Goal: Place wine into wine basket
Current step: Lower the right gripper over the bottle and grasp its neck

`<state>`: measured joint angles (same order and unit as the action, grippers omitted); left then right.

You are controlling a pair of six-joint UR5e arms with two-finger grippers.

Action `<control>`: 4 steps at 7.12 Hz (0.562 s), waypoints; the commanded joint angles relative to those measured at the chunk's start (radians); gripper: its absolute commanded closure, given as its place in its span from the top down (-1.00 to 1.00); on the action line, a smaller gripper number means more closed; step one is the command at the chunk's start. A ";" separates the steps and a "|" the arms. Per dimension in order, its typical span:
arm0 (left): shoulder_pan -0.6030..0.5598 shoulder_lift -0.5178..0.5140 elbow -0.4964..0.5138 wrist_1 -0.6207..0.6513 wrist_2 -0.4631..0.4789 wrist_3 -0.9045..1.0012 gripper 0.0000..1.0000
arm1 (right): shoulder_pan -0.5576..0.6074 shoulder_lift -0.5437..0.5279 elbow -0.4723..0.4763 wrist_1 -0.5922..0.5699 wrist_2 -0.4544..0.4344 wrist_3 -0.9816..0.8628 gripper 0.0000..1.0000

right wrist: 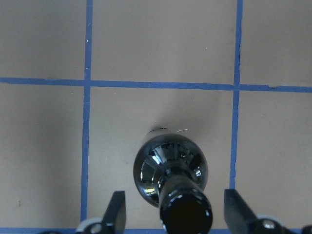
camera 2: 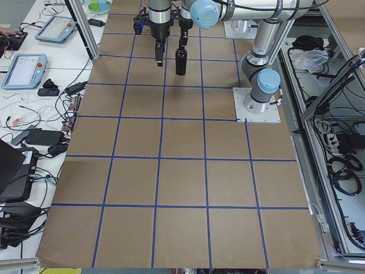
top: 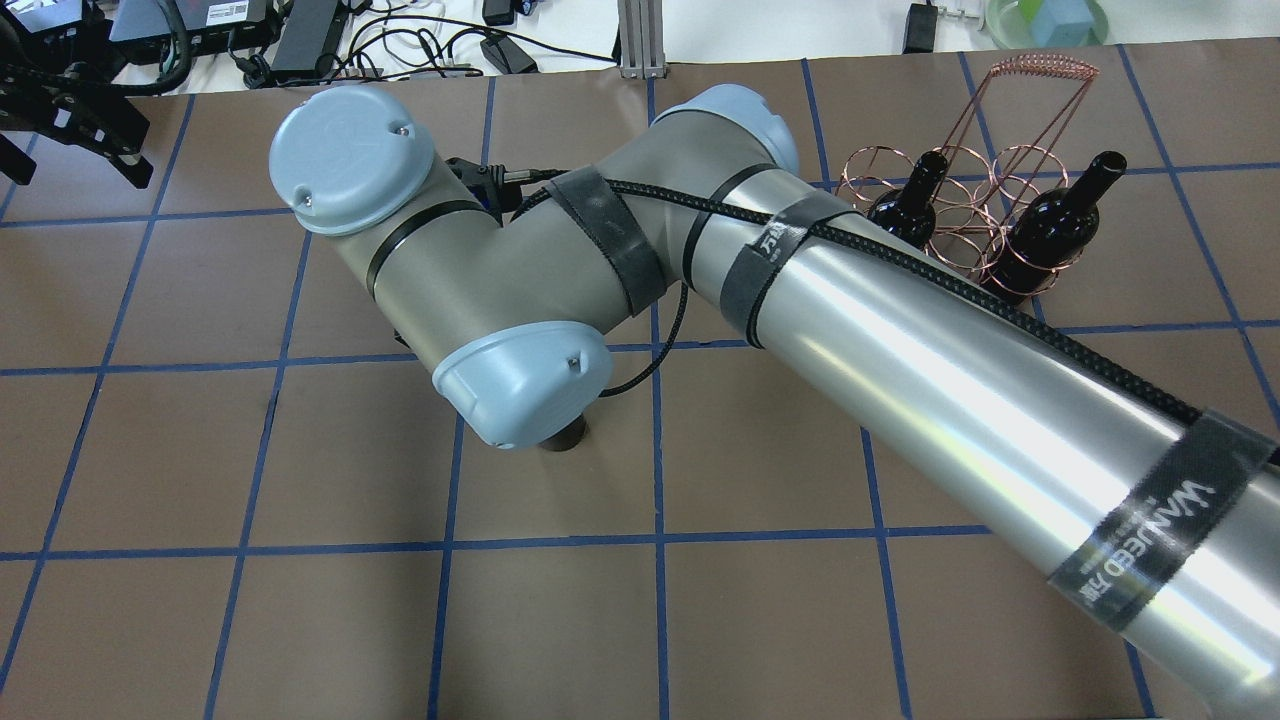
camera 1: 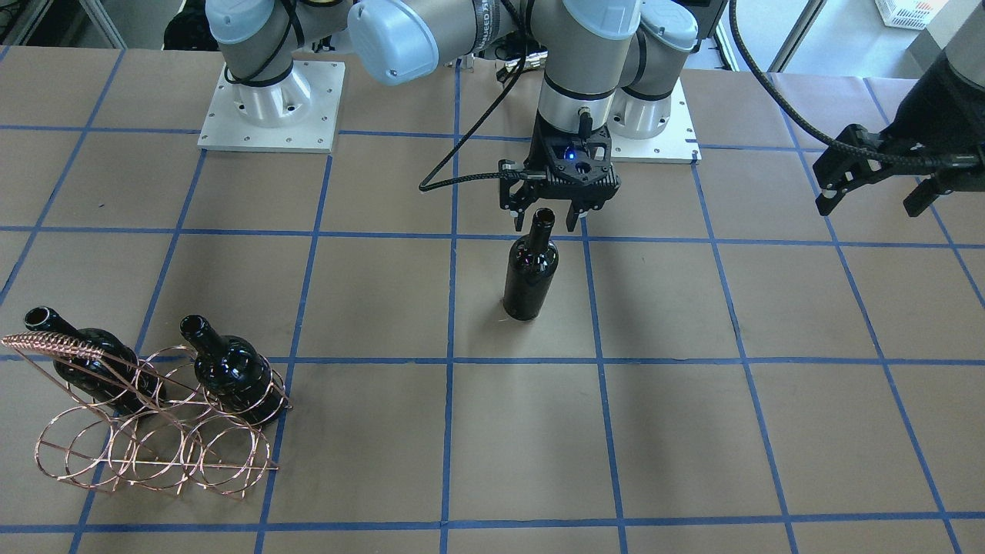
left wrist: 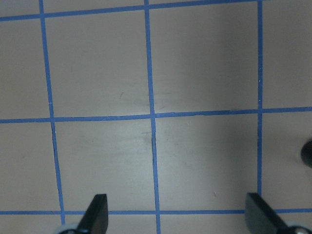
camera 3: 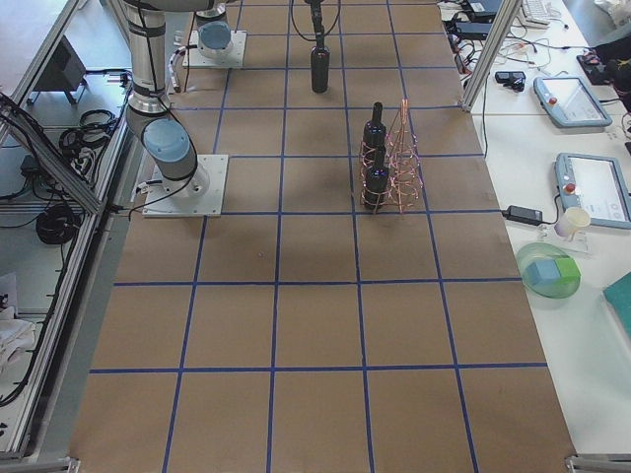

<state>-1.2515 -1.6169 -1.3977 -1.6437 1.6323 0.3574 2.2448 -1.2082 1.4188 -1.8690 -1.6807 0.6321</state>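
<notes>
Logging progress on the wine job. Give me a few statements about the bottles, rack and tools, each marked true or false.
The wire rack holds two bottles. True.
The third bottle lies on its side. False: it stands upright on the table.
The right tool is open, one finger on each side of the third bottle's neck. True.
The left tool holds a bottle. False: it is open and empty, away from all bottles.
</notes>
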 commanded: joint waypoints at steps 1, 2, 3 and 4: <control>-0.002 0.002 -0.004 -0.001 -0.002 0.000 1.00 | -0.004 -0.004 0.000 -0.004 -0.004 -0.009 0.10; -0.002 0.002 -0.006 -0.001 0.000 0.000 1.00 | -0.005 -0.004 0.000 -0.015 -0.004 -0.012 -0.05; -0.002 0.002 -0.006 -0.001 0.000 0.000 1.00 | -0.005 -0.004 0.002 -0.015 0.001 -0.014 -0.25; -0.002 0.002 -0.006 -0.001 -0.002 0.000 1.00 | -0.007 -0.004 0.002 -0.015 0.006 -0.018 -0.43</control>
<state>-1.2532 -1.6153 -1.4032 -1.6444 1.6317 0.3574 2.2394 -1.2117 1.4200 -1.8824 -1.6802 0.6182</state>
